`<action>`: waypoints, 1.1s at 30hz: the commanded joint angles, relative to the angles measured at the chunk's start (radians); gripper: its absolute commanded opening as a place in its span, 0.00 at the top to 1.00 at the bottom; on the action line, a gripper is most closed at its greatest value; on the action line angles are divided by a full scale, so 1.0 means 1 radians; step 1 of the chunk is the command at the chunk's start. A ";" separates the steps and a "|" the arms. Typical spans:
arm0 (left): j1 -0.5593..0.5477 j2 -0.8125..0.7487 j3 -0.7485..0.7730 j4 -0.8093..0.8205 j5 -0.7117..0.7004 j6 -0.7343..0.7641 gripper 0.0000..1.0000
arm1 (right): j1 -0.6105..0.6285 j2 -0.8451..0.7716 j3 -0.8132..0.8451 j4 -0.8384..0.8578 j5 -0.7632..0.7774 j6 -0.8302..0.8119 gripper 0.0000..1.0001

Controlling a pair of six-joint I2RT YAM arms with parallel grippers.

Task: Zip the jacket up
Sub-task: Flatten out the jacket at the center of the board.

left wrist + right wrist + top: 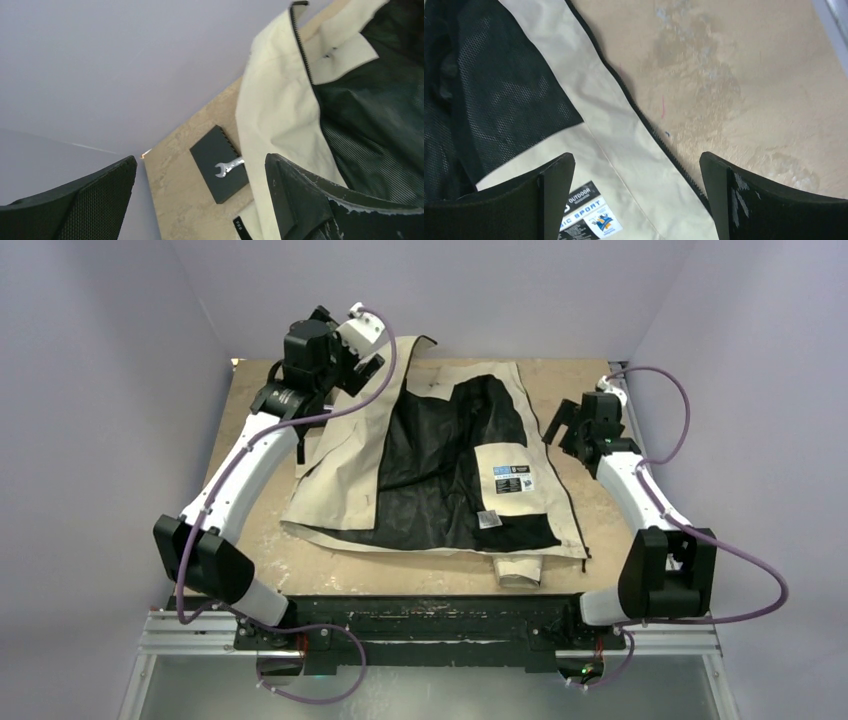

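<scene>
- Top external view: the jacket (340, 480) lies opened out in the middle of the bench (620, 530). Its black lining faces up and its cream fronts are thrown out to left and right, with a white label (511, 478) on the right front.
- At the far left corner of the garment hangs the left gripper (365, 370). Its jaws are spread wide with nothing between them.
- The left wrist view shows cream cloth below these jaws and the front's toothed edge (302, 45) running away toward the far side. A black block (220, 170) carrying a small spanner (229, 166) sits on the bench just beside the cloth.
- The right gripper (565, 428) hovers beside the right front, jaws released and empty. From the right wrist, the zip tape (644, 120) runs slantwise on the bench beneath the gap between them.
- The step in hand looks like the first grasp: taking each front by its edge so the two zip halves can be brought together.
- Each arm should come down astride its own tape and pinch the edge alone. The cloth looks thin and is likely to bunch or drag the lining along, so take one layer and lift it only a little.
- Neither the slider nor the pin end can be made out. They need finding before the fronts are closed.
- The left arm should keep off the block on its way down.
</scene>
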 commanded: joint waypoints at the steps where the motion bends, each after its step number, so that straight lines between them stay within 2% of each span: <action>1: -0.037 -0.083 -0.109 -0.030 0.087 -0.046 0.01 | -0.033 -0.020 -0.084 0.042 -0.063 0.081 0.01; 5: -0.060 -0.126 -0.191 -0.040 0.094 -0.046 0.01 | -0.106 0.013 -0.141 0.066 -0.121 0.118 0.01; 11: -0.059 -0.158 -0.211 -0.036 0.090 -0.053 0.01 | -0.228 0.048 -0.265 0.154 -0.256 0.192 0.01; 16: -0.059 -0.168 -0.196 -0.041 0.099 -0.064 0.01 | -0.247 0.044 -0.339 0.203 -0.327 0.204 0.02; 20: -0.059 -0.172 -0.191 -0.030 0.080 -0.075 0.01 | -0.249 0.036 -0.398 0.231 -0.387 0.213 0.19; 24: -0.059 -0.178 -0.190 -0.026 0.077 -0.077 0.01 | -0.249 -0.006 -0.443 0.243 -0.437 0.232 0.47; 27: -0.059 -0.178 -0.182 -0.037 0.095 -0.091 0.01 | -0.249 -0.083 -0.441 0.207 -0.457 0.232 0.67; 30: -0.060 -0.177 -0.173 -0.056 0.126 -0.112 0.01 | -0.248 -0.203 -0.414 0.157 -0.426 0.223 0.81; 33: -0.071 -0.182 -0.172 -0.074 0.173 -0.118 0.01 | -0.246 -0.305 -0.389 0.098 -0.463 0.217 0.92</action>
